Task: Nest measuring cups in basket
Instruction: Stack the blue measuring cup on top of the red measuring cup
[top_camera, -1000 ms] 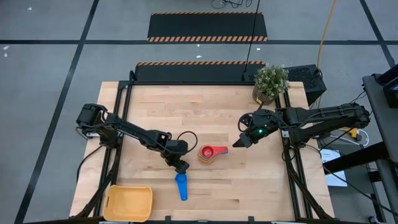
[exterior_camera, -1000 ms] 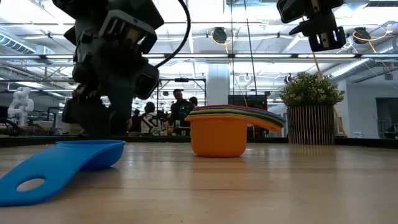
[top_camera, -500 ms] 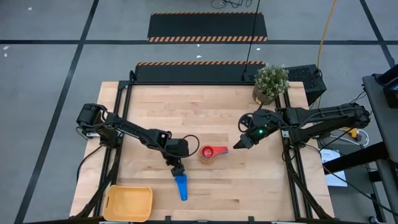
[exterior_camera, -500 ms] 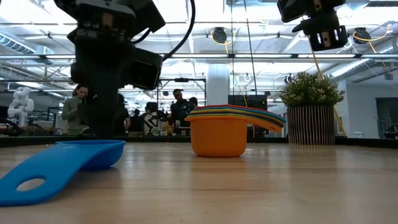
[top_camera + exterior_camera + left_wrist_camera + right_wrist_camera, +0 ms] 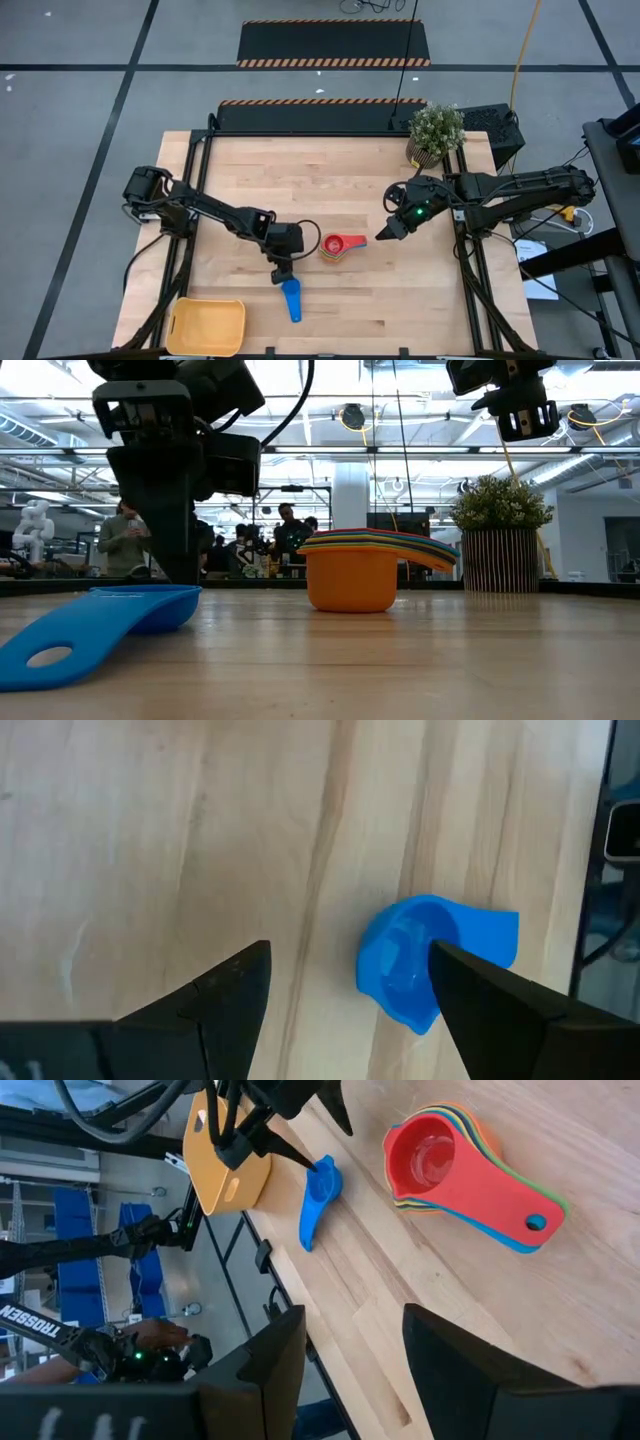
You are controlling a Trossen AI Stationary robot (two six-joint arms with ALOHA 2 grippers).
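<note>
1. At the table's front left corner lies the basket, yellow-orange and shallow, well apart from every cup.
2. Right of it, near the table's middle front, the left gripper hangs just above the table with its fingers spread wide, holding nothing.
3. Just past its fingertips lies the blue measuring cup, alone on the wood, its bowl toward the gripper and its handle pointing to the front edge; the left wrist view shows the bowl at the right-hand finger, whose tip overlaps it, and apart only from the left-hand one.
4. Farther right, near the centre, stands the stack of measuring cups, red on top with green, orange and blue rims under it, handles fanned to the right; in the low view the orange cup is the lowest one seen.
5. Right again, the right gripper hovers high above the table beside the stack, its fingers partly parted and empty.
6. Toward the far right corner stands a potted plant.
7. Beyond the table, people stand in the room behind.
</note>
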